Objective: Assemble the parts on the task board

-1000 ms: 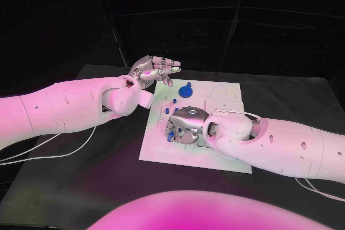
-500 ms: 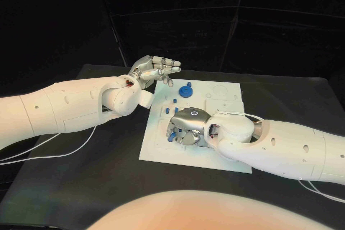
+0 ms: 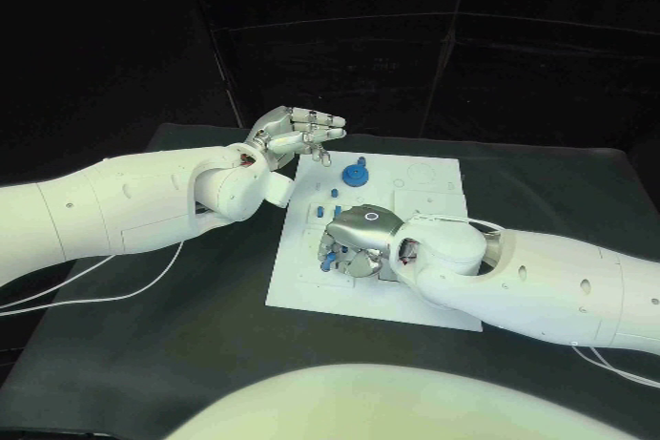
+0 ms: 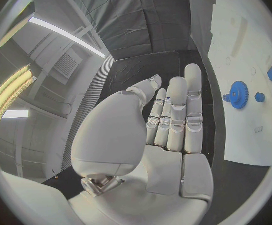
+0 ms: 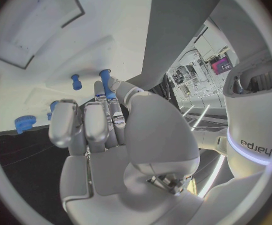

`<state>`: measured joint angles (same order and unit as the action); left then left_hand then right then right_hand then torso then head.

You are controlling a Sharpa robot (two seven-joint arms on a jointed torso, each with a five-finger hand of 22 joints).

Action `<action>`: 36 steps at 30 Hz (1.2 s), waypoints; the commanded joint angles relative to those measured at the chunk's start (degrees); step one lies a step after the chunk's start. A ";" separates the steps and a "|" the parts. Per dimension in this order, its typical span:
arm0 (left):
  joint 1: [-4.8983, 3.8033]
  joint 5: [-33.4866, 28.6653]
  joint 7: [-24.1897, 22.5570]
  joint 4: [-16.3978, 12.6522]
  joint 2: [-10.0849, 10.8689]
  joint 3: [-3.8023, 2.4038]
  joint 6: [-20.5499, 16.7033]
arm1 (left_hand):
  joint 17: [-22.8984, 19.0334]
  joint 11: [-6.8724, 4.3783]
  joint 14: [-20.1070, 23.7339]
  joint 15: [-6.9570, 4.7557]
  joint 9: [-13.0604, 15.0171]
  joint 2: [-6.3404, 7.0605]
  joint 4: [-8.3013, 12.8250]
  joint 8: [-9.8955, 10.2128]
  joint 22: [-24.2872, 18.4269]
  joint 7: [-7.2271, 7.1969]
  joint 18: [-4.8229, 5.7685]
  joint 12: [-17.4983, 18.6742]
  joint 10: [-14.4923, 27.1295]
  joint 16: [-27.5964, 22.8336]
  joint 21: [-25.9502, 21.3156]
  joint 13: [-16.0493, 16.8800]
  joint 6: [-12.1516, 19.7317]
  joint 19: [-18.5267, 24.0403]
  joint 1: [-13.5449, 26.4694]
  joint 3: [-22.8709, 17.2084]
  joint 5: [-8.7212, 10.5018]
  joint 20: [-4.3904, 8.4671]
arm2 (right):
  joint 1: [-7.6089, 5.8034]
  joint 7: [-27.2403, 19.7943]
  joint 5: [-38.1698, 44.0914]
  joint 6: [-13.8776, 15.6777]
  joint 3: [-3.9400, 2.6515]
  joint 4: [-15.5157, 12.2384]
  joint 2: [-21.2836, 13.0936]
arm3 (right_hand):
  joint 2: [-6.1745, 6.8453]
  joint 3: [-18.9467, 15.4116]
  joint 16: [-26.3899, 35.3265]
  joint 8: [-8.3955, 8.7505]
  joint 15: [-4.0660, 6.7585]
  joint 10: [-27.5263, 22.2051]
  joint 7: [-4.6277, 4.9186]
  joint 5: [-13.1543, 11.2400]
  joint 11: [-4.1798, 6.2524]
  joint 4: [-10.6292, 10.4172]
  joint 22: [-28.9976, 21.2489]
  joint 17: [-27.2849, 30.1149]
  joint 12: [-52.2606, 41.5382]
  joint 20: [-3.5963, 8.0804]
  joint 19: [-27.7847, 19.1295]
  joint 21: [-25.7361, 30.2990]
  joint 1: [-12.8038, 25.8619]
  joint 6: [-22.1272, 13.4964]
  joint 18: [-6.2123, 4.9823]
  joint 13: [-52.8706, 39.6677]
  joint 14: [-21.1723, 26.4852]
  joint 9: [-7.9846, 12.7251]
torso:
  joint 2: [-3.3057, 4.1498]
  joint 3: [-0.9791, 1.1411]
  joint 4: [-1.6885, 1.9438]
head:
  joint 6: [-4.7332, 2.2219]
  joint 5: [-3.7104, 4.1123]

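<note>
Blue peg [image 5: 106, 84] sat pinched in my right robot hand [image 3: 360, 241] over the task board [image 3: 426, 297]; left robot hand [image 3: 295, 129] hovered open beyond the board's far-left corner

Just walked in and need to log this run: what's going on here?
The robot is assembling small blue parts on the white task board. Its right hand is down over the board's near half, fingers curled among some blue pegs; whether it actually holds one I cannot tell. The left hand hovers off the board's far left corner, fingers together and holding nothing. A blue gear sits on the board's far part.
</note>
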<state>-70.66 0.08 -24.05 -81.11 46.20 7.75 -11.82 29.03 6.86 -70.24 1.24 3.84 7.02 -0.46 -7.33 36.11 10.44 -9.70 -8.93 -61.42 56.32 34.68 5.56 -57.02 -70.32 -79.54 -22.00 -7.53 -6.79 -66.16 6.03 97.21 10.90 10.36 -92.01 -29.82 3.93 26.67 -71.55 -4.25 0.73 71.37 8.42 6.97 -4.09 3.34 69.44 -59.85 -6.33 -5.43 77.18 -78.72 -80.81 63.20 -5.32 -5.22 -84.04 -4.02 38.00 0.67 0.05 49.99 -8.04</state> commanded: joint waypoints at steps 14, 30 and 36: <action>-0.09 -0.15 -0.18 -0.12 0.03 -0.05 0.71 | -0.05 -0.37 0.30 0.00 0.05 -0.59 0.13 -0.12 0.00 -0.10 -0.77 -0.20 0.05 -0.34 -0.17 -0.07 0.11 -0.03 -0.04 0.22 -0.07 0.07 | -0.11 1.47 0.46 -2.53 -0.02 0.83 1.07 | 1.35 -0.50 0.19 0.59 -0.66 -0.87 0.79 0.47 -0.66 -0.49 -0.99 0.71 1.52 -0.57 -0.86 0.35 2.32 -1.25 0.43 0.13 -0.76 0.17 | -0.01 -0.06 0.04 | 0.01 -0.06; -0.09 -0.15 -0.12 -0.05 0.03 -0.05 0.73 | -0.05 -0.37 0.30 0.00 0.05 -0.59 0.13 -0.12 0.00 -0.10 -0.77 -0.20 0.05 -0.34 -0.17 -0.07 0.11 -0.03 -0.04 0.22 -0.07 0.07 | -0.11 0.09 0.03 -0.33 -0.01 1.10 1.46 | 3.87 -3.10 1.37 0.71 -1.77 -7.41 1.10 2.26 -1.87 -1.56 -4.67 2.61 2.00 -1.76 -3.60 2.86 5.11 -7.53 -0.37 1.22 0.13 0.32 | -0.04 0.02 0.00 | 0.01 -0.15; -0.09 -0.15 -0.10 0.02 0.00 -0.05 0.75 | -0.08 -0.37 0.37 0.00 0.05 -0.62 0.13 -0.13 -0.01 -0.10 -0.77 -0.26 0.13 -0.33 -0.19 -0.09 0.12 0.01 -0.04 0.25 -0.07 0.07 | -0.11 -0.13 -0.26 -0.12 0.00 0.85 1.31 | 3.68 -3.47 0.79 0.60 -1.40 -6.23 0.75 2.31 -1.38 -1.63 -4.15 1.92 1.03 -1.51 -3.15 2.57 5.01 -7.99 -0.28 0.95 -0.19 0.23 | -0.02 0.03 -0.01 | 0.01 -0.16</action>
<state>-70.66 0.08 -23.95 -81.07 46.23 7.75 -11.70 29.04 6.86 -70.24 1.24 3.84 7.02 -0.46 -7.33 36.11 10.44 -9.70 -8.93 -61.42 56.32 34.68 5.56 -57.02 -70.32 -79.54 -22.00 -7.53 -6.79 -66.18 6.59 97.19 9.86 10.37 -90.97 -28.50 7.74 23.55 -70.57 -3.60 -0.83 64.82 9.06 9.09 -5.49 1.65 65.22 -57.87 -5.03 -7.31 73.86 -76.05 -76.21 55.63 -5.32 -4.23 -83.73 -3.73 37.96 0.69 0.08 50.00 -8.20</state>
